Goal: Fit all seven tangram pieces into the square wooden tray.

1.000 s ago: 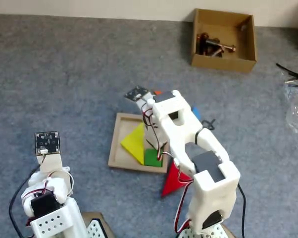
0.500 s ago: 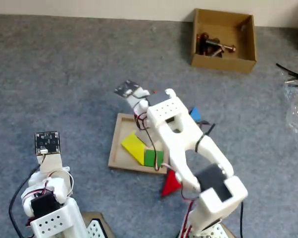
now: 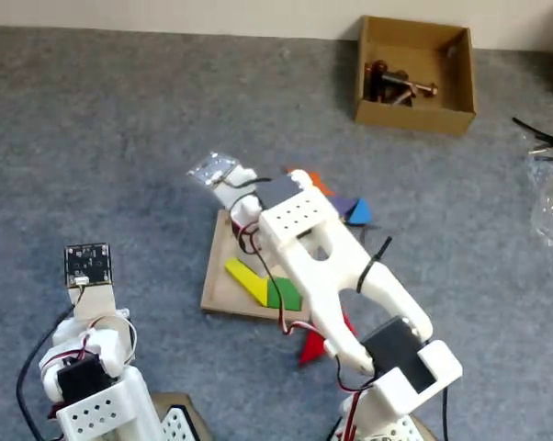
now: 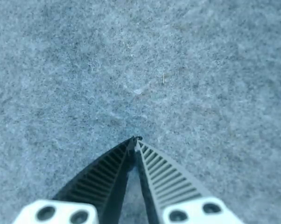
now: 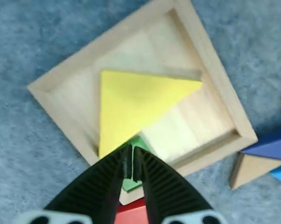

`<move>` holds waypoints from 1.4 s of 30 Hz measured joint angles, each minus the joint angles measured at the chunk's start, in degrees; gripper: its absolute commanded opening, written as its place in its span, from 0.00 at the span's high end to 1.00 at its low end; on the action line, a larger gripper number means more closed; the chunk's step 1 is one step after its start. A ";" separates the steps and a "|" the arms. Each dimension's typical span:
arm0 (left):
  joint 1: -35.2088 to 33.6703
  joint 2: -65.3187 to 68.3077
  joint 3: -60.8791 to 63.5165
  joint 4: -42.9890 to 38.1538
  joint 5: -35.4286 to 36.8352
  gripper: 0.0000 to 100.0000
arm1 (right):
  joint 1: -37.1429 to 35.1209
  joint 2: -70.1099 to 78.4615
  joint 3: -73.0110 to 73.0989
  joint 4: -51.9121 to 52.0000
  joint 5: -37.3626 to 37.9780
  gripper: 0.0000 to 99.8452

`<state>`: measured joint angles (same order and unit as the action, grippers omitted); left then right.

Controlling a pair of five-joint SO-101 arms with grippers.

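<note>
The square wooden tray (image 3: 214, 276) lies mid-table under my right arm (image 3: 299, 234). A yellow triangle (image 5: 136, 105) lies tilted inside the tray (image 5: 210, 79), one edge resting on a green piece (image 5: 141, 142). My right gripper (image 5: 131, 151) hovers shut just above the green piece, holding nothing. In the high view the yellow triangle (image 3: 244, 274) and the green piece (image 3: 284, 294) show beside the arm. A red triangle (image 3: 311, 346) lies off the tray's near corner. Orange (image 3: 319, 183), purple (image 3: 341, 205) and blue (image 3: 359, 213) pieces lie beyond the tray. My left gripper (image 4: 135, 140) is shut over bare carpet.
A cardboard box (image 3: 414, 75) with small metal parts stands at the back right. Cables and a plastic bag (image 3: 552, 207) lie at the right edge. The left arm's base (image 3: 88, 377) sits at the front left on grey carpet.
My right arm swung left and farther across the tray, covering more of the yellow triangle and uncovering the orange and purple pieces. The left arm kept still.
</note>
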<state>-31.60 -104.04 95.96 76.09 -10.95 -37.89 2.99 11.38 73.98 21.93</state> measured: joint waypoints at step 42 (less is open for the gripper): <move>0.00 0.00 0.00 0.00 0.00 0.99 | -5.27 3.78 -5.10 -8.79 -25.76 0.69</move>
<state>-31.60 -104.04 95.96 76.09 -10.95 -43.16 6.77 6.29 65.19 -3.82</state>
